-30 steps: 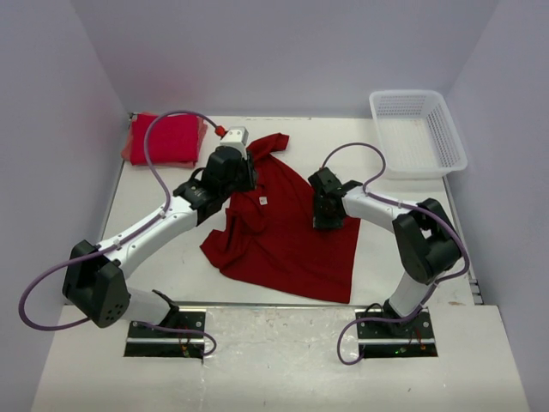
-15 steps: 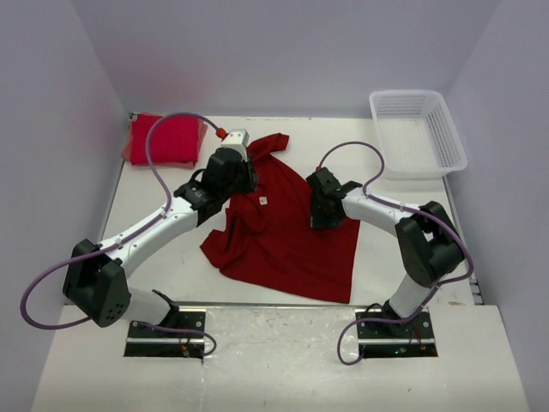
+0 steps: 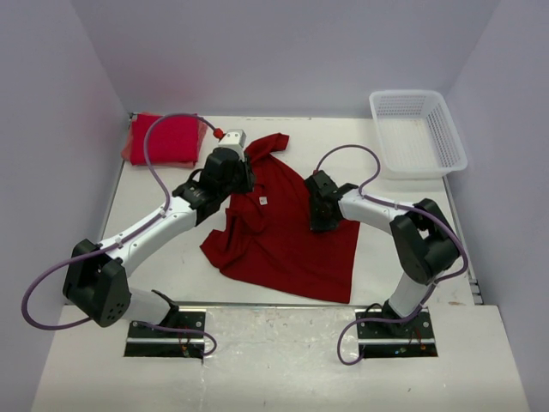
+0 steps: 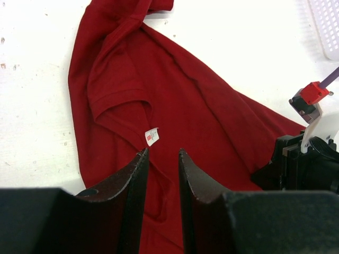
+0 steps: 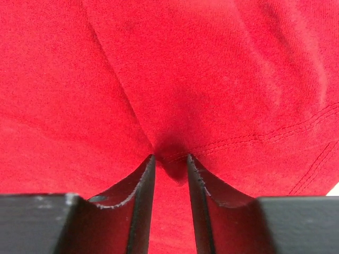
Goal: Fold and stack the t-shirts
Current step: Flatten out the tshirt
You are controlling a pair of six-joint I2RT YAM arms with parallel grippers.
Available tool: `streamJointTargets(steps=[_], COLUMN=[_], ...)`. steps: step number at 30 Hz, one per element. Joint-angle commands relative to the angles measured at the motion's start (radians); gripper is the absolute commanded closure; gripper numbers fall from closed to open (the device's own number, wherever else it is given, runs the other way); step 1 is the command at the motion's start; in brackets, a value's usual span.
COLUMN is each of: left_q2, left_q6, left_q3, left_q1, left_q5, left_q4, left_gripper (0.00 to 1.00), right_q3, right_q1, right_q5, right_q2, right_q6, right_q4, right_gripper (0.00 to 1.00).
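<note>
T-shirt (image 3: 283, 240): dk crimson, rumpled, w/ white neck label (image 4: 152, 136)

white lattice basket (image 3: 452, 137) sits at the table's (image 3: 171, 264) far right corner.

You are looking at no writing that can be read. A small white sewn-in tag (image 4: 152, 136) is showing at the round neck of the dark crimson cloth t-shirt (image 4: 212, 106), about midway between the left and right edges of the white table (image 3: 171, 257), its print too small to make out.
</note>
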Motion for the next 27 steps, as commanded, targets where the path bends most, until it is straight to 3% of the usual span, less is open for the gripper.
streamJointTargets(steps=[1, 3, 12, 13, 15, 27], left_q2=[-0.012, -0.012, -0.005, 0.0, 0.004, 0.21], left_q6=[0.016, 0.016, 0.018, 0.021, 0.026, 0.125], left_q3=[-0.003, -0.003, 0.0, 0.002, 0.005, 0.144], left_q1=[0.012, 0.014, 0.02, 0.022, 0.023, 0.032], left_q5=[0.011, 0.012, 0.017, 0.017, 0.012, -0.083], left_q4=[0.039, 0.038, 0.041, 0.044, 0.046, 0.059], left_gripper=[0.7, 0.7, 0.7, 0.7, 0.7, 0.6], right_q3=[-0.005, -0.008, -0.003, -0.002, 0.001, 0.101], right_q1=[0.006, 0.006, 0.006, 0.006, 0.009, 0.023], right_q5=[-0.001, -0.001, 0.015, 0.025, 0.036, 0.124], right_q2=[0.016, 0.016, 0.022, 0.013, -0.004, -0.202], right_q6=[0.025, 0.025, 0.025, 0.022, 0.014, -0.026], right_q4=[0.025, 0.027, 0.019, 0.016, 0.004, -0.099], right_gripper=[0.76, 0.82, 0.85, 0.93, 0.98, 1.0])
